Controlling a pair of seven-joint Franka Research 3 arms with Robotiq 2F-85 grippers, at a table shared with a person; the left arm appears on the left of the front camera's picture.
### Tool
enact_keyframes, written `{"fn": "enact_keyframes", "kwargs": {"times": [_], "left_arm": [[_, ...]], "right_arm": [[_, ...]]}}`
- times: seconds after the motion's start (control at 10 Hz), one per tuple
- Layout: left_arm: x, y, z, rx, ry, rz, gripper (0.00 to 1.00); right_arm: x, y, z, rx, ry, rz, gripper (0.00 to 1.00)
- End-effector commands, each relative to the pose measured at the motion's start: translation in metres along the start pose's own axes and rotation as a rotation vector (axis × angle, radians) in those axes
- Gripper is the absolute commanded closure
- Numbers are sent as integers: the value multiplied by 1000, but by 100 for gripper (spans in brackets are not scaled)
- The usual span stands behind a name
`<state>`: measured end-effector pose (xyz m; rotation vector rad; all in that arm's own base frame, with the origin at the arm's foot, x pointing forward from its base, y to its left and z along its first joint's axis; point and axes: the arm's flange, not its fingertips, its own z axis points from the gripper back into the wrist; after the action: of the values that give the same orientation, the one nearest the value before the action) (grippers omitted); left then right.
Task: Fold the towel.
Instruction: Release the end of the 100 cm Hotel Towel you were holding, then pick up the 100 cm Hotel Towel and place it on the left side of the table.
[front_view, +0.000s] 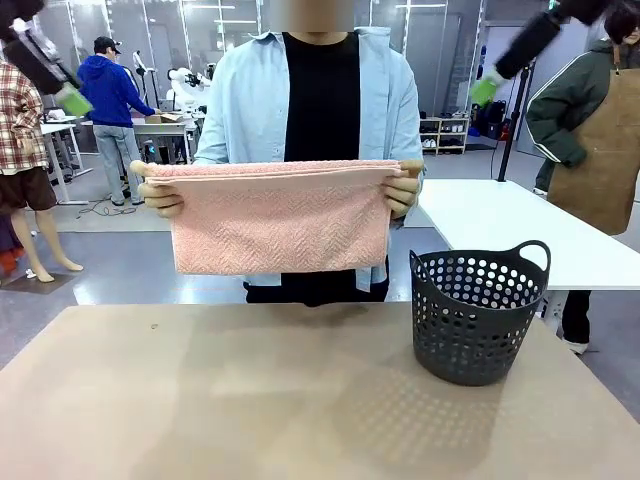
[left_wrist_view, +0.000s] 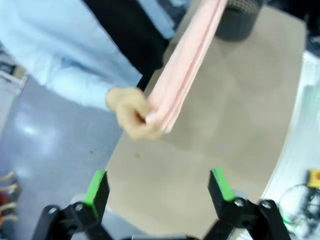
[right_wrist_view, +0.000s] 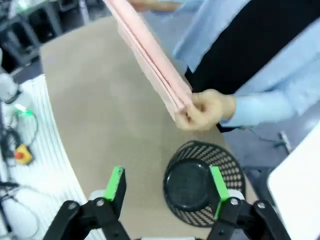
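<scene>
The towel (front_view: 280, 225) was found off the table (front_view: 200, 400), held up in the air at the far side by the person's hands (front_view: 402, 190), one pinching each upper corner. It hung flat and square to the front camera, its lower edge well above the tabletop. Both wrist views presented it edge-on as several stacked layers, so it appeared to be folded over at least once. The left gripper (left_wrist_view: 158, 175) stood high at its own side, jaws wide apart, with nothing between the green pads. The right gripper (right_wrist_view: 166, 172) was likewise raised, jaws spread and empty, above the dark basket (front_view: 478, 315), which sat on the table near the robot's right. Neither gripper touched the cloth. Handling assessment: the terry fabric looked light, soft and wholly limp. It should sag wherever unsupported, and stacked layers may slide apart if only the outer one is caught. The woven texture should give the pads fair friction, and breakage is no concern. Recommended hold points are the two free lower corners or the hem band, pinched through every layer, one gripper per corner, clear of the person's fingers. The main risk is judged to be a partial pinch that drops an inner layer.
</scene>
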<state>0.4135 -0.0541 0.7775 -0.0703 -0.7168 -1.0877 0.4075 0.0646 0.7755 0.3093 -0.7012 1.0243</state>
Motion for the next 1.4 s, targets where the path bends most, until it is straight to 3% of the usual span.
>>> {"fn": "enact_keyframes", "kwargs": {"times": [0.0,0.2,0.4,1.3], "left_arm": [[-43,-30,-1,63,-58,106,0],[-88,-31,13,122,-68,217,0],[-109,-35,18,151,-84,274,0],[-111,-26,24,108,-73,246,0]], "right_arm": [[-44,35,-10,-89,-90,-100,19],[-77,46,-11,-132,-86,-188,19],[-91,51,-9,-175,-86,-228,19],[-93,44,-7,-138,-89,-192,19]]}}
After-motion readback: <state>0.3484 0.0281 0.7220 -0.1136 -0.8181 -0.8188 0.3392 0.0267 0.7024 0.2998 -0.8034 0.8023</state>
